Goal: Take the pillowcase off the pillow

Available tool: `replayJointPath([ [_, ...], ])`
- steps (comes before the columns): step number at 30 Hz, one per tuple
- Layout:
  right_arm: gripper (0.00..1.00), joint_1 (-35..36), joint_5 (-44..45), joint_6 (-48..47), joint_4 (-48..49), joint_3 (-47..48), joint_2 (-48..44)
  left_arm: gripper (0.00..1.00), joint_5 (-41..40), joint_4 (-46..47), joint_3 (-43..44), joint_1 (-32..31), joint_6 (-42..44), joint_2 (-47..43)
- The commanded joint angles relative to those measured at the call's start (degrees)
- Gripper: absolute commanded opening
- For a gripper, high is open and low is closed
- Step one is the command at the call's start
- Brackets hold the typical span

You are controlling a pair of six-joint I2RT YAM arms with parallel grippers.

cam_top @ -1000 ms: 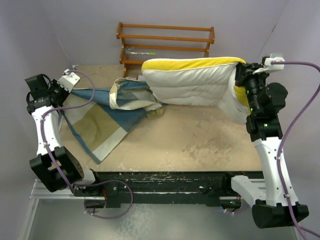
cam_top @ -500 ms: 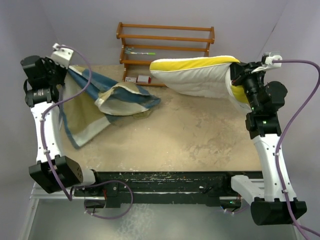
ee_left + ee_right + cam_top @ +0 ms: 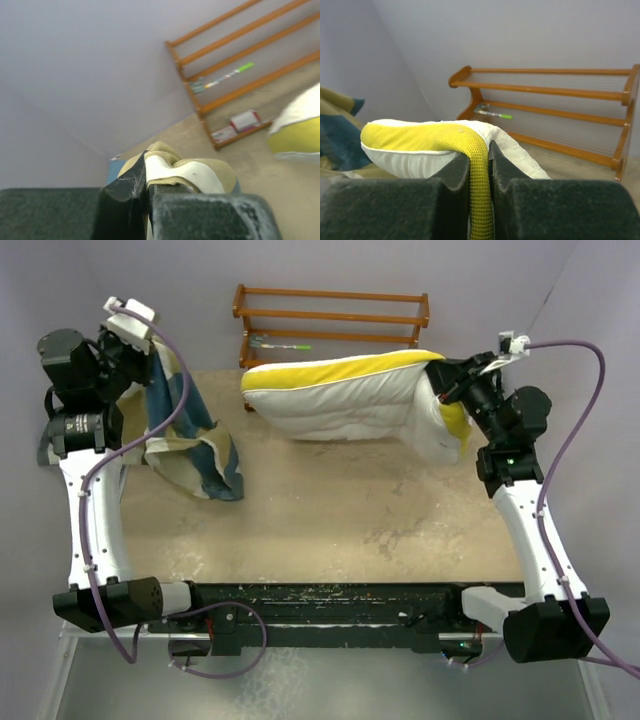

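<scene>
— Where is the pillowcase (image 3: 190, 440)?
— Left of the wooden rack (image 3: 330, 315), hanging bunched from the left end effector (image 3: 146, 186), which is clenched on its edge
— And the pillow (image 3: 335, 400)?
— In front of the rack, bare, its yellow trim pinched tight in the right end effector (image 3: 481, 165)

The pillowcase (image 3: 190, 445) hangs left of the pillow (image 3: 340, 400).

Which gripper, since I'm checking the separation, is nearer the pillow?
Right. The right gripper clamps the pillow by its yellow edge; the left gripper holds the pillowcase, apart to its left.
</scene>
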Motion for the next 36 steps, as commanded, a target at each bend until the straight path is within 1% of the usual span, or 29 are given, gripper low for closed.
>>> replayJointPath([
  [1, 0.00, 1.43, -1.45, -1.29, 12.43, -2.24, -4.07, 0.07, 4.50, -5.86, -2.78, -3.99, -1.93, 2.86],
  [2, 0.00, 1.76, -1.20, -3.42, 12.45, -3.94, -4.92, 0.14, 5.26, -6.74, -5.20, -4.52, -1.64, 3.20],
  [3, 0.00, 2.10, -1.62, -5.86, 12.51, -5.41, -5.75, 0.28, 5.41, -6.92, -7.63, -5.00, -1.26, 3.30],
  [4, 0.00, 2.67, -2.66, -8.33, 12.55, -6.69, -6.74, 0.44, 5.35, -6.83, -10.16, -5.37, -0.57, 3.25],
  [5, 0.00, 3.63, -4.00, -11.35, 12.45, -7.81, -7.79, 0.52, 5.18, -6.96, -12.15, -5.48, 0.41, 3.24],
  [7, 0.00, 6.83, -5.94, -17.52, 11.17, -12.27, -10.31, 0.60, 3.20, -7.30, -14.40, -5.49, 2.34, 3.21],
  [8, 0.00, 8.54, -6.81, -20.52, 9.61, -13.43, -11.33, 0.66, 2.13, -7.72, -14.77, -5.48, 3.60, 3.07],
  [10, 0.00, 11.84, -9.17, -24.66, 4.51, -14.65, -12.46, 0.88, 0.67, -9.42, -14.61, -5.48, 6.54, 2.83],
  [11, 0.00, 13.18, -9.96, -25.96, 1.18, -14.99, -12.59, 0.96, -0.07, -10.07, -14.30, -5.53, 7.31, 2.60],
  [12, 0.00, 14.86, -9.83, -26.75, -2.01, -15.45, -12.72, 1.00, -0.52, -10.83, -13.74, -5.53, 7.73, 2.26],
  [13, 0.10, 16.34, -8.86, -26.71, -4.57, -16.33, -13.28, 0.99, -0.62, -11.66, -12.98, -5.50, 7.97, 2.02],
  [14, 0.26, 17.48, -7.73, -26.23, -6.31, -17.44, -14.07, 0.99, -0.22, -12.83, -11.92, -5.48, 8.29, 2.00],
  [15, 0.46, 17.98, -6.55, -24.78, -7.38, -18.92, -15.32, 0.99, 0.37, -14.35, -10.57, -5.48, 8.56, 2.17],
  [16, 0.61, 18.13, -5.59, -23.15, -7.71, -20.46, -16.78, 0.99, 1.25, -15.91, -9.17, -5.48, 8.74, 2.51],
  [19, 0.84, 18.15, -2.93, -20.97, -9.88, -23.51, -22.00, 0.99, 3.84, -20.88, -5.08, -5.48, 9.08, 3.80],
  [20, 0.87, 18.15, -0.27, -20.92, -12.11, -23.55, -23.30, 0.99, 4.40, -22.23, -3.98, -5.52, 9.31, 4.22],
  [23, 0.90, 18.15, 12.94, -21.30, -22.05, -22.00, -25.11, 0.99, 4.58, -24.45, -2.15, -5.53, 10.15, 4.67],
  [25, 0.90, 18.11, 16.35, -20.11, -26.75, -20.89, -25.54, 0.99, 3.75, -25.24, -1.85, -5.48, 11.08, 4.57],
  [26, 0.91, 18.15, 19.73, -19.64, -28.28, -20.17, -25.68, 0.99, 3.15, -25.72, -1.82, -5.48, 11.71, 4.47],
  [28, 0.91, 18.13, 21.04, -17.11, -29.03, -19.07, -25.75, 0.99, 2.03, -26.75, -1.96, -5.52, 12.78, 4.32],
  [30, 0.91, 18.15, 20.82, -15.07, -26.24, -19.06, -25.00, 0.99, 1.22, -28.21, -3.06, -5.53, 14.08, 3.83],
  [32, 0.92, 18.15, 18.15, -10.36, -25.56, -19.79, -22.38, 0.99, 0.40, -28.76, -5.57, -5.40, 14.25, 2.80],
  [34, 0.96, 18.15, 20.98, -7.17, -25.84, -20.96, -20.36, 0.99, -0.16, -25.49, -10.59, -4.86, 12.18, 0.22],
  [35, 0.99, 18.15, 23.52, -6.68, -25.53, -21.96, -19.92, 0.99, 0.37, -22.08, -13.96, -4.15, 9.96, -1.42],
  [36, 1.00, 18.15, 26.48, -5.52, -25.89, -23.09, -19.87, 0.99, 1.47, -18.28, -17.36, -3.09, 7.55, -3.33],
])
